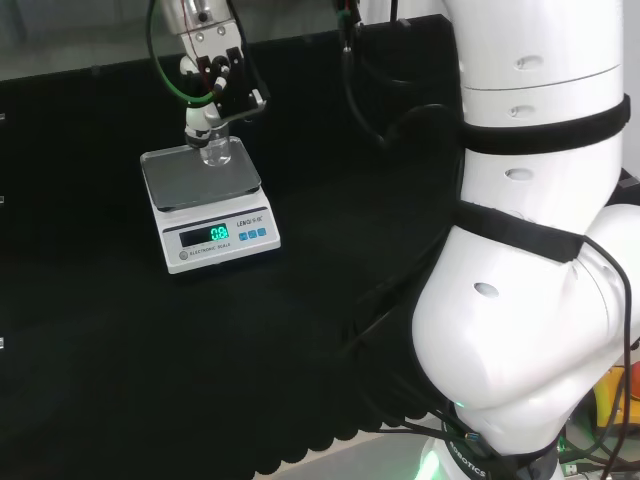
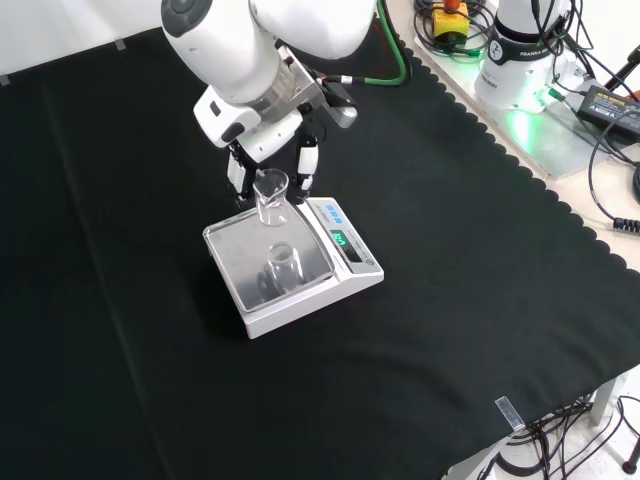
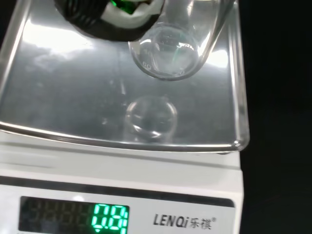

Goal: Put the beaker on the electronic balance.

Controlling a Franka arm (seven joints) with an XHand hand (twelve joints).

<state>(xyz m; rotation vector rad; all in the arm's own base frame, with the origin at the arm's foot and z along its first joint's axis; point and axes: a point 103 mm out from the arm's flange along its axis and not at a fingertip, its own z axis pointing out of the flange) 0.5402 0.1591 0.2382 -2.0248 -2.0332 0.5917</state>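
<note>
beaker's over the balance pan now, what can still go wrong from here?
1. The small clear glass beaker looks held above the steel pan of the white electronic balance, with its reflection below; opening now might drop or topple it.
2. It hangs roughly over the pan's middle, not the edge, so it is unlikely to land close to the rim.
3. The black and white hand sits close around it; withdrawing fingers may knock it.

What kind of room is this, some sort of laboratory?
Probably a robotics lab set up as a chemistry bench. A white robot arm with a hand holds a clear glass beaker over an electronic balance, all on a black cloth, with cables at the edge.
</note>
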